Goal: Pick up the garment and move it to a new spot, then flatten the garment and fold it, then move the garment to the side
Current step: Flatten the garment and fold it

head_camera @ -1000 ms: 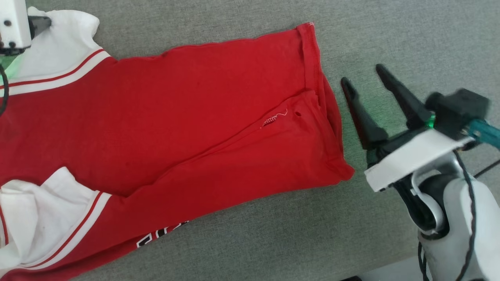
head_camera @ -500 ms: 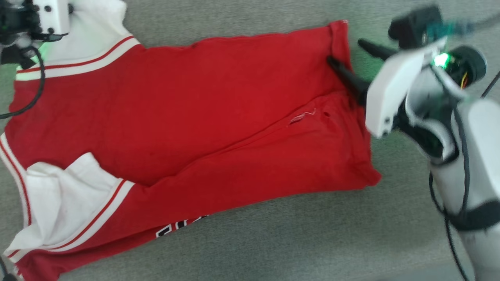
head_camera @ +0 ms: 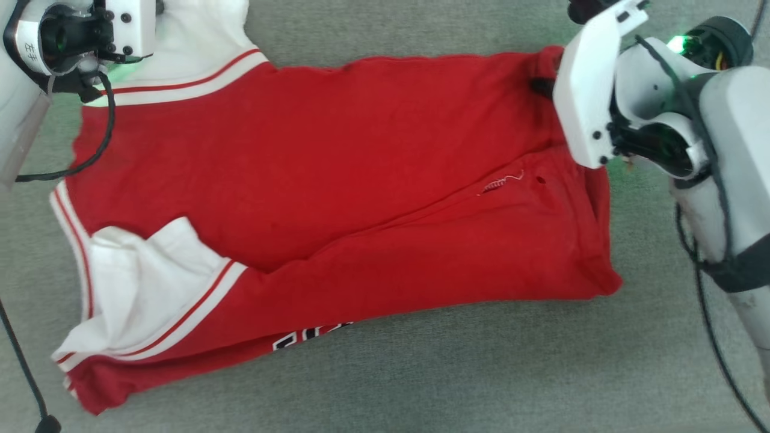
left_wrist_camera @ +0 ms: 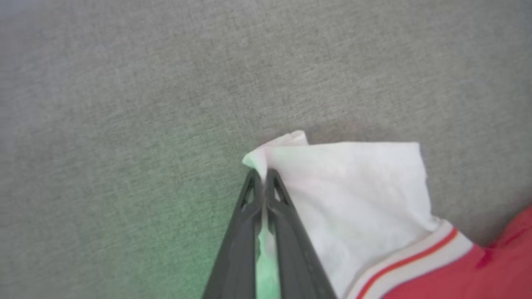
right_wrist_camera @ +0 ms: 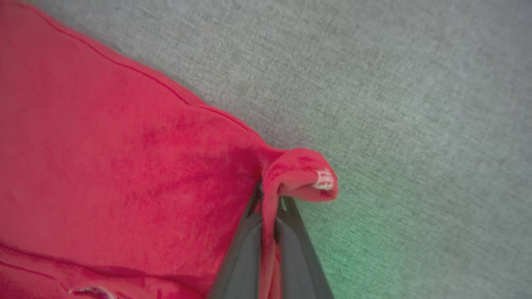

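Note:
The garment [head_camera: 337,180], a red shirt with white sleeve ends and red-and-white stripe trim, lies folded lengthwise across the grey surface. Part of a black, white-outlined print [head_camera: 310,338] peeks out at its near edge. In the left wrist view my left gripper [left_wrist_camera: 262,176] is shut on the corner of the far white sleeve [left_wrist_camera: 353,195]. In the right wrist view my right gripper [right_wrist_camera: 269,199] is shut on the garment's far hem corner [right_wrist_camera: 299,174], which bunches over the fingertips. In the head view, each gripper's white housing hides its fingers: the left [head_camera: 90,30] at the top left and the right [head_camera: 592,90] at the top right.
The grey fabric surface [head_camera: 451,373] runs all around the garment, with bare room in front and to the right. A black cable [head_camera: 90,153] from the left arm hangs over the garment's left end. A small hole and loose white thread [head_camera: 511,179] mark the red cloth.
The head camera shifted, so the scene slid right. My right gripper went from open beside the hem to shut on its far corner. My left gripper shut on the white sleeve.

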Controlling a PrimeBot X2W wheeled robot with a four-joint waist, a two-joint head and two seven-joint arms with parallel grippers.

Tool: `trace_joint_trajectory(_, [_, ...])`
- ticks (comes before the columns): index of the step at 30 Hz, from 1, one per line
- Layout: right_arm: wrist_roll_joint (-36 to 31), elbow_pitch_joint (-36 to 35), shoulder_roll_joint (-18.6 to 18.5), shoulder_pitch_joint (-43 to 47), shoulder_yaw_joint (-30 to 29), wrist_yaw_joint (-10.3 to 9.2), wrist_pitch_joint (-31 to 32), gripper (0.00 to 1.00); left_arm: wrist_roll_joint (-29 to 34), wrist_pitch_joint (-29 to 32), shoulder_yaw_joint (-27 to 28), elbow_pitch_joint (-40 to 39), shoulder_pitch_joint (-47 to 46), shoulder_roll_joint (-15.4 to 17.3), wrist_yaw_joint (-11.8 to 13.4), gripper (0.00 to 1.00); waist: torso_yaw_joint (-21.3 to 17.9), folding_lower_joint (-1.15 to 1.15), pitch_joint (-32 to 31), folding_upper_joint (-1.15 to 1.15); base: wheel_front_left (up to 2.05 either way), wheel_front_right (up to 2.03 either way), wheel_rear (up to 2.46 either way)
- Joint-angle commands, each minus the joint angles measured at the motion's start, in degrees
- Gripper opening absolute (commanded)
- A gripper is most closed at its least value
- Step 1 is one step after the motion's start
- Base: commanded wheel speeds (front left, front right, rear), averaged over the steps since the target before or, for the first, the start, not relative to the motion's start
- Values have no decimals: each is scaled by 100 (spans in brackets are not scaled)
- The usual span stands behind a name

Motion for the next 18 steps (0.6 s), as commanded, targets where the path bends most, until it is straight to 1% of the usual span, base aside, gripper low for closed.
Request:
trace_joint_trajectory(1, [-6,73,-83,168,40,-1,12,0,-50,13,7,25,64,-6,-37,0,78,0,-85,0,0,0,0])
trace_joint_trajectory(4, [70,-91,-285,232,-55,-1,-164,0,-67,-12,14,-15,34,12,-119,0,206,0,-239,0,0,0,0])
trace_joint_trajectory(6, [102,-215,-448,319,-105,-1,-261,0,-82,22,35,-98,46,45,-106,0,295,0,-355,0,0,0,0])
trace_joint_trajectory(9, [152,-433,-682,515,-202,-1,-395,0,-88,93,22,-333,135,182,-73,0,425,0,-526,0,0,0,0])
trace_joint_trajectory(14, [241,-910,-976,906,-420,-1,-549,0,-144,240,-6,-993,351,485,101,0,625,0,-776,0,0,0,0])
trace_joint_trajectory(16, [273,-1123,-1096,1080,-474,-1,-586,0,-183,288,-8,-1364,501,637,219,0,708,0,-864,0,0,0,0])
trace_joint_trajectory(18, [323,-1358,-1163,1263,-546,-1,-596,0,-231,336,-10,-1835,699,836,399,0,783,0,-956,0,0,0,0])
